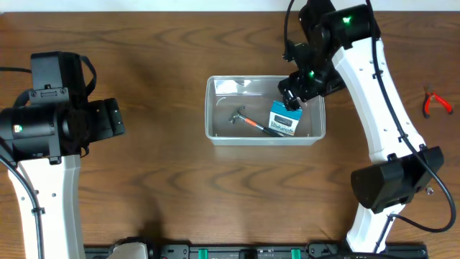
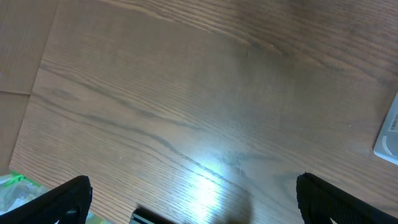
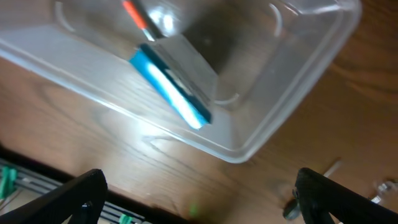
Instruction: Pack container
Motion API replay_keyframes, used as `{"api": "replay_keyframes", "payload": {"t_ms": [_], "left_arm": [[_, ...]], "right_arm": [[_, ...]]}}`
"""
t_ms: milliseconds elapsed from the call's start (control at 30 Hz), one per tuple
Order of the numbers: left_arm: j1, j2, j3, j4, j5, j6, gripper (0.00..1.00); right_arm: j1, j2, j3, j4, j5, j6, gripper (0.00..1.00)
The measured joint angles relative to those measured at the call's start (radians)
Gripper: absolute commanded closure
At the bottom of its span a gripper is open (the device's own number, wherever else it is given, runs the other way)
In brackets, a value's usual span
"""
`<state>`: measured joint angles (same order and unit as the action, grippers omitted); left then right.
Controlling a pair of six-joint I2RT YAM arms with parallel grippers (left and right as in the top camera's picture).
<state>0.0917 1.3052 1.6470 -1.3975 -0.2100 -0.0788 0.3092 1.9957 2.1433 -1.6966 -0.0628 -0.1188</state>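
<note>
We see the container (image 1: 219,135) near the middle of the tabletop (image 1: 165,57), a little toward the far edge and the right side. Inside it, a blue-and-white box (image 1: 284,119) leans at the right end. A small hammer (image 1: 248,121) lies to the box's left, its orange handle reaching toward it. The right gripper (image 1: 291,98) hangs over the box. In its wrist view we find its fingers (image 3: 84,193) spread wide, gripping nothing. The left gripper (image 1: 109,119) sits well apart near the left edge, over bare wood, its fingers (image 2: 68,196) also wide. Red pliers (image 1: 436,103) lie by the right edge.
</note>
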Motion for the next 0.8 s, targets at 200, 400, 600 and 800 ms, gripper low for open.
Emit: {"api": "replay_keyframes", "payload": {"t_ms": [200, 400, 600, 800], "left_arm": [[0.000, 0.000, 0.000, 0.000, 0.000, 0.000, 0.02], [0.000, 0.000, 0.000, 0.000, 0.000, 0.000, 0.02], [0.000, 0.000, 0.000, 0.000, 0.000, 0.000, 0.02], [0.000, 0.000, 0.000, 0.000, 0.000, 0.000, 0.02]], "right_arm": [[0.000, -0.009, 0.000, 0.000, 0.037, 0.019, 0.01], [0.003, -0.011, 0.000, 0.000, 0.006, 0.024, 0.01], [0.010, -0.011, -0.001, 0.000, -0.090, 0.032, 0.01], [0.021, -0.018, -0.064, 0.001, -0.159, 0.056, 0.01]]}}
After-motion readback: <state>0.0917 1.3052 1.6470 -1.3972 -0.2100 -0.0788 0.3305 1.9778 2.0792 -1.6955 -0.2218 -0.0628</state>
